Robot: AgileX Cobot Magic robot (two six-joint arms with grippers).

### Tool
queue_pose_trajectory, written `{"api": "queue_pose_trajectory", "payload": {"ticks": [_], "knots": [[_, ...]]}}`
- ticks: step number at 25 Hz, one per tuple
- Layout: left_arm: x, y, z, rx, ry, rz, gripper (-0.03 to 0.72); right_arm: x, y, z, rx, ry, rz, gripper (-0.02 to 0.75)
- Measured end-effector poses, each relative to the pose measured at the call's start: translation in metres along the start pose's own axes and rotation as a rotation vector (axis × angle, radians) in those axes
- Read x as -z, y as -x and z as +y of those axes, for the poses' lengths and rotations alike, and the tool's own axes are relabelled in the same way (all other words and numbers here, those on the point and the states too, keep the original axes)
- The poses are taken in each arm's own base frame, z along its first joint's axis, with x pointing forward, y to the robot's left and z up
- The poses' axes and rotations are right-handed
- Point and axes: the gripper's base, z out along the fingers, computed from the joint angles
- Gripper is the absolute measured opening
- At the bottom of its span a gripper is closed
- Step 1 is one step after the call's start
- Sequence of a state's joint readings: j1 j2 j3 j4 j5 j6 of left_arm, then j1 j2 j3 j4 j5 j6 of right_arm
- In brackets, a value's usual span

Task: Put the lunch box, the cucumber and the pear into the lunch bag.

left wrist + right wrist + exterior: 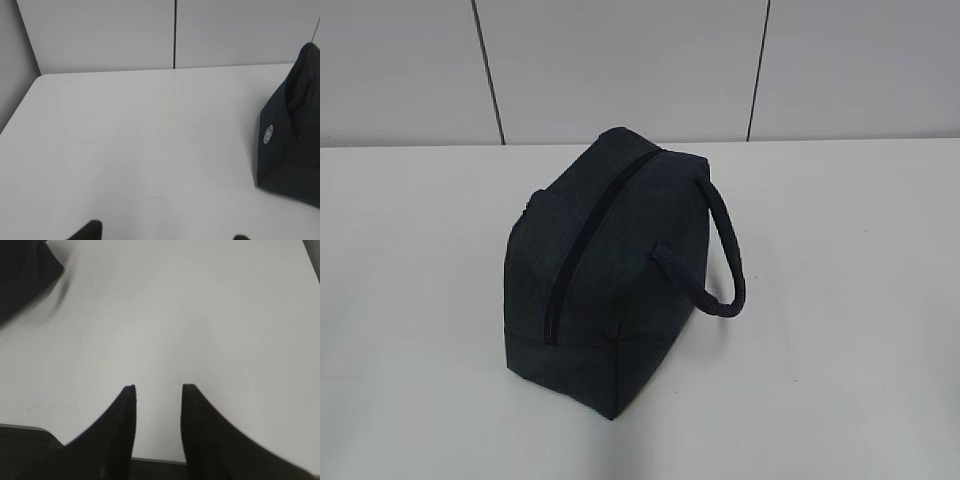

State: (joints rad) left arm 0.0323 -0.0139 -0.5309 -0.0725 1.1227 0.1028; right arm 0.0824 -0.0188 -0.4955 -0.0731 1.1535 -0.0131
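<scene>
1. Far left: the left gripper [162, 235] barely makes it into its own wrist view, just two dark fingertips [90, 231] poking up at the bottom edge. They sit wide apart with bare table between them, so it's spread and holding nothing.
2. That same wrist view is mostly white table [140, 150], with grey wall panels behind it. The lunch bag [292, 135] sits at the right edge, and you can see one end of it with a small round white logo patch [268, 134].
3. Middle of the exterior view: the lunch bag [610, 260] stands alone on the table [410, 300], roughly centred, turned at an angle with one corner toward the camera. It's dark navy and boxy.
4. The zipper [588, 235] runs along the top of the bag and looks closed, though the fabric is so dark I can't be totally sure.
5. The padded loop handle [725, 250] flops over to the bag's right side, arching down toward the table.
6. Right side: the right gripper [158, 390] has its two black fingers [120, 425] parted with a moderate gap, only white table [200, 315] showing between them, so nothing pinched. A corner of the lunch bag [25, 275] pokes in at the top left of that view, well apart from the fingers.
</scene>
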Motion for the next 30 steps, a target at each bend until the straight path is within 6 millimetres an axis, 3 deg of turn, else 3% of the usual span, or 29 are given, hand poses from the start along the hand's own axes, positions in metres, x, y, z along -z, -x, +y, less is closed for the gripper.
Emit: {"api": "queue_pose_trajectory", "payload": {"ticks": [30], "knots": [[0.0, 0.0, 0.0, 0.0, 0.0, 0.0, 0.451, 0.0, 0.0, 0.0, 0.0, 0.0, 0.0, 0.246]]}}
